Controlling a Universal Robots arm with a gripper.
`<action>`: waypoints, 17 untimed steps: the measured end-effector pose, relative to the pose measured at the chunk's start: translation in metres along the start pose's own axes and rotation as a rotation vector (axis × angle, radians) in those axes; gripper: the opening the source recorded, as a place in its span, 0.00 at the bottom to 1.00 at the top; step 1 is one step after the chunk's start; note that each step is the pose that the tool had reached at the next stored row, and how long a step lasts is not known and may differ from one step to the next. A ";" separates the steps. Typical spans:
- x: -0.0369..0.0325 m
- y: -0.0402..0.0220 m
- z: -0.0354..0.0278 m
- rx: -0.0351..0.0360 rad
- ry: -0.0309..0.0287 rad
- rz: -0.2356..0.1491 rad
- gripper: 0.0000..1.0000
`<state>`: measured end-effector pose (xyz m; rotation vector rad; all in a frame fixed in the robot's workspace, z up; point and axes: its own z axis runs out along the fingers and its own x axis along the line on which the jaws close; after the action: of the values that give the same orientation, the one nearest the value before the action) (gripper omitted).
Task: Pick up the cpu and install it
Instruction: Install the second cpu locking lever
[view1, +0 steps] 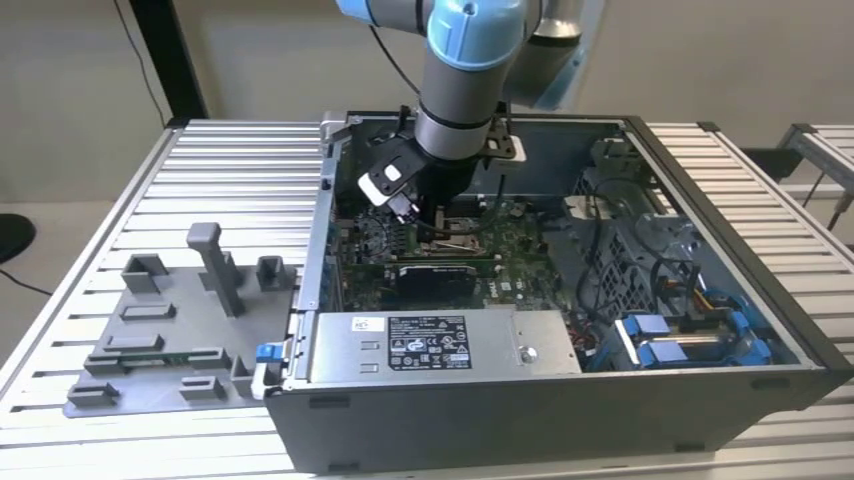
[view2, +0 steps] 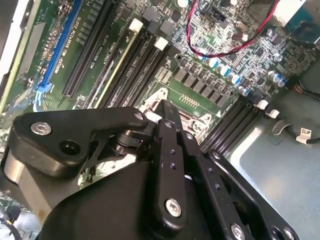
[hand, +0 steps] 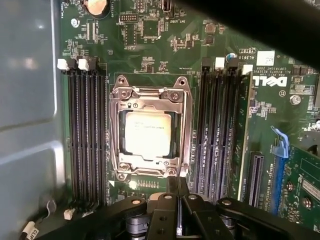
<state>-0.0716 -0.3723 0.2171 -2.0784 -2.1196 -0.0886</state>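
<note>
Looking from the exterior view's left to its right, we see one gray holder tray (view1: 167, 335) on the table (view1: 80, 200), then one open computer case (view1: 561, 400) with one green board (view1: 514, 245) inside.

One arm reaches down into the case. Its tool (hand: 177, 192) hangs right above the socket (hand: 150, 132), and its two fingers are pressed together, holding nothing.

We count one cpu (hand: 148, 133). It already sits flat in the socket, between two groups of black memory slots (hand: 87, 130).

We think some things could go wrong. The metal frame looks closed, but a bump from the tool could scratch the cpu. A hard push could bend the tiny pins under it. One red wire (view2: 220, 47) loops close by and might snag.
</note>
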 end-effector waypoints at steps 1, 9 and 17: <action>-0.0001 -0.0004 0.0007 0.0000 -0.0001 0.000 0.00; -0.0011 -0.0029 0.0069 -0.0002 0.0000 0.001 0.00; -0.0018 -0.0048 0.0112 -0.0001 -0.0002 0.001 0.00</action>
<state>-0.0773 -0.3724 0.2062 -2.0801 -2.1182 -0.0882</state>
